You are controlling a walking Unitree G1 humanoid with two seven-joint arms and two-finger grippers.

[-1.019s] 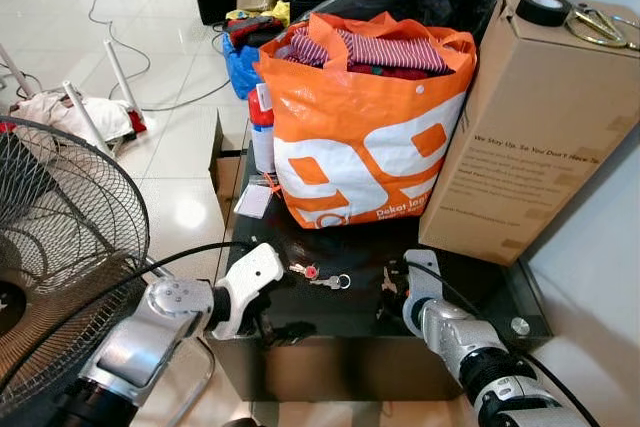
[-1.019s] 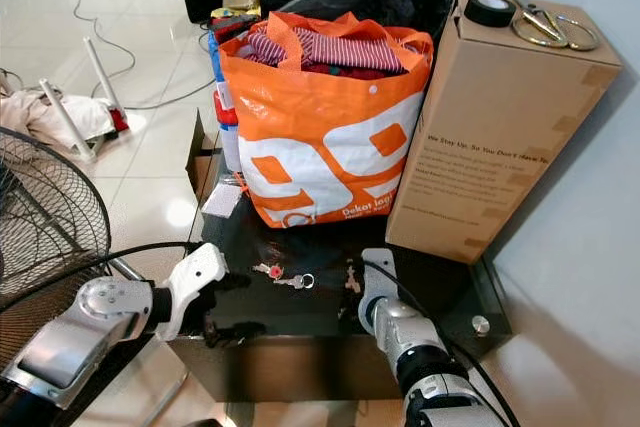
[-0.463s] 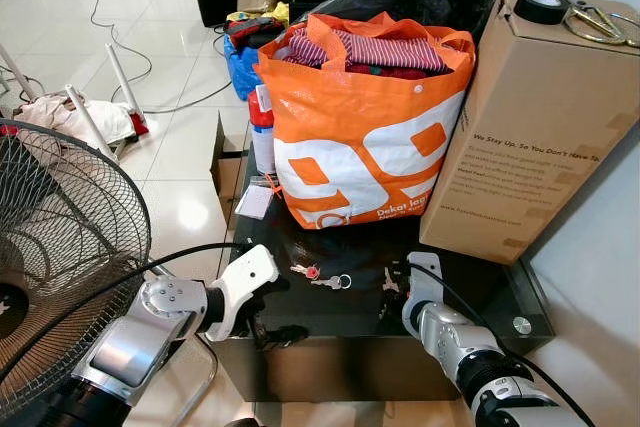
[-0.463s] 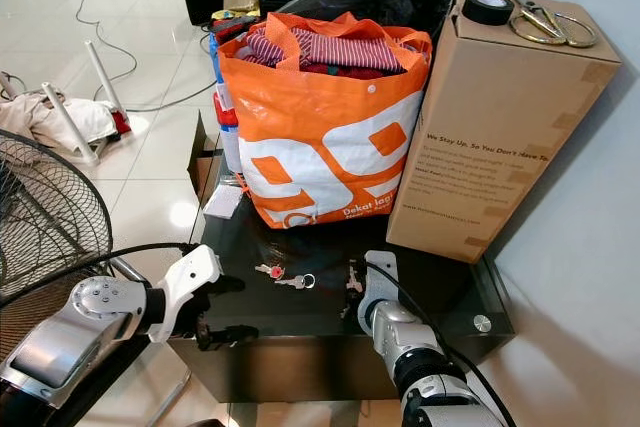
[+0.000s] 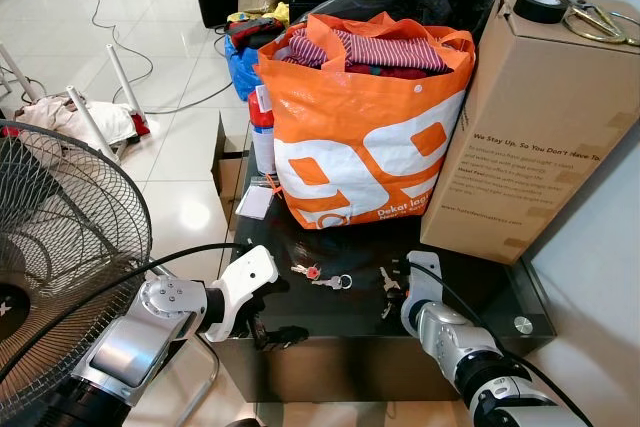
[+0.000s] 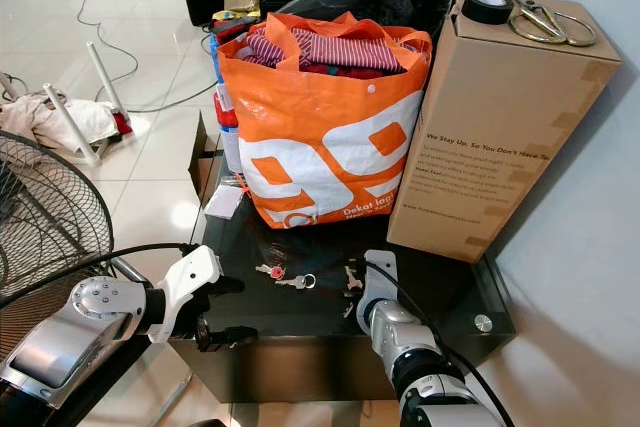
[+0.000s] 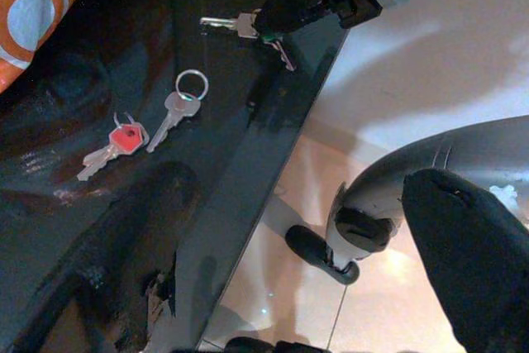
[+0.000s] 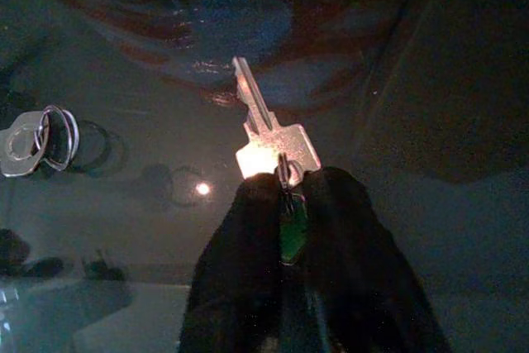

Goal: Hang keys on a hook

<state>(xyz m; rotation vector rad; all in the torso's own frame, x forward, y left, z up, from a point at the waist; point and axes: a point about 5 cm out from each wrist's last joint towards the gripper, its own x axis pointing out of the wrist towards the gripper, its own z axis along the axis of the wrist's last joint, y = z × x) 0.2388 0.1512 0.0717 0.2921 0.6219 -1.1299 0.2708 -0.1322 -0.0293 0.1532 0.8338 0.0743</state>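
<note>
Low black glass table [image 5: 520, 292] ahead, crowded along its far edge by an orange shopping bag [image 5: 365, 137] and a tall cardboard box [image 5: 540, 117] topped with a tape roll [image 5: 542, 7] and scissors [image 5: 598, 22]; a standing fan [image 5: 60, 237] off the left side. No hook to be made out anywhere, so worth finding one before carrying anything off. Right gripper [image 8: 285, 196] low over the near right part of the table, fingers pinched narrow on the ring end of a bunch of keys [image 8: 269, 134], one silver blade sticking out past the tips and lying close to the glass. Probably best lifted straight up and slowly, pinch kept firm, since the hold looks shallow and the bunch could swing or slip. Left gripper [image 5: 268, 332] at the near left edge, fingers spread, holding nothing. Two more keys loose near the middle front: a red-capped key [image 7: 122, 138] and a ringed silver key [image 7: 178, 107] just beside it, well apart from the held bunch.
</note>
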